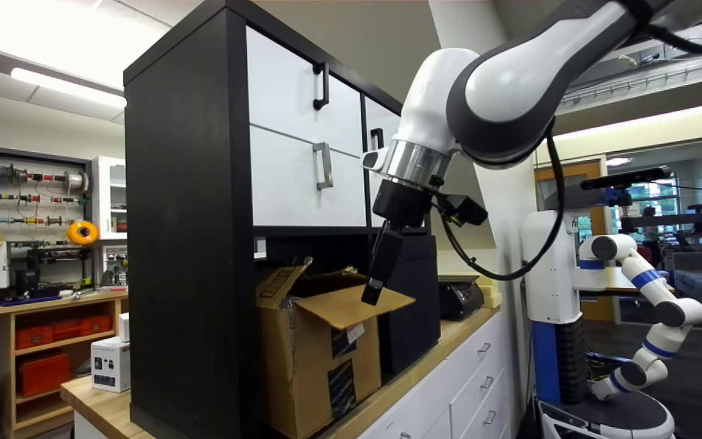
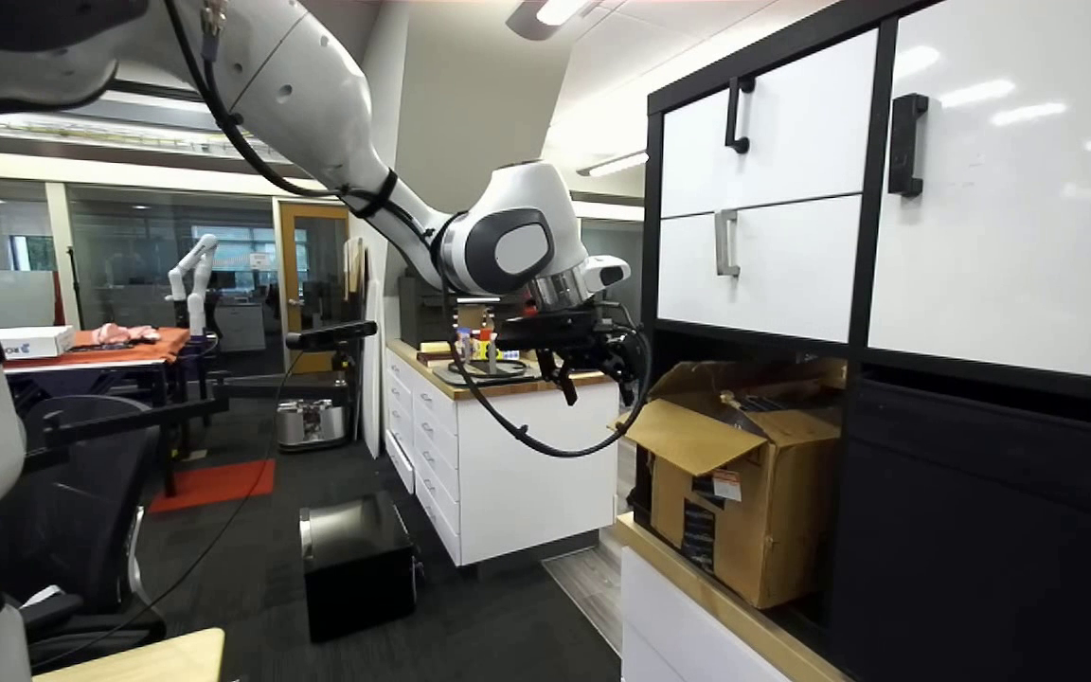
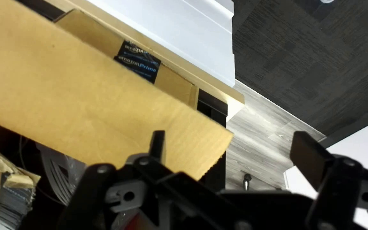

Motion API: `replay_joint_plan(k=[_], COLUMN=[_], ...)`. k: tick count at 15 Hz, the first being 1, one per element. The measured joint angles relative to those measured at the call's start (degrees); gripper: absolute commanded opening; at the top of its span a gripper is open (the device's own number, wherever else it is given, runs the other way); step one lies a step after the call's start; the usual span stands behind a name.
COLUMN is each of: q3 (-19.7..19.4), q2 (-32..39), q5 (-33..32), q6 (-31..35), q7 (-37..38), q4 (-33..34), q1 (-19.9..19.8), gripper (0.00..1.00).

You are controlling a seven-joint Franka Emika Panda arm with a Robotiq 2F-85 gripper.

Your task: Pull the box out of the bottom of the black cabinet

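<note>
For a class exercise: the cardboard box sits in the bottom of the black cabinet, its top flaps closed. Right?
Not quite: the cardboard box sits in the bottom of the black cabinet, but its top flaps are open, as both exterior views show.

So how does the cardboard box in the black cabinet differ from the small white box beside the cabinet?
The cardboard box is large and brown, the white box much smaller. The cardboard box has open flaps; the white box looks shut. The cardboard box stands in the black cabinet, the white box outside on the wooden counter. Both have dark markings on their sides.
</note>
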Motion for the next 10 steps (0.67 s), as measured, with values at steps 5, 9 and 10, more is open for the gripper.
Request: replay_joint_plan(k=[5,9,10], q3=[0.0,0.1,0.1], q2=[4.0,7.3,8.2], q5=[0.0,0.0,0.0], q6=[2.1,3.8,4.6], q7=[-10.1,-16.7,-18.3], q4=[4.5,8.3,9.3], q1=[-0.4,-1.3,-1.7], gripper=[1.00,1.00,1.00])
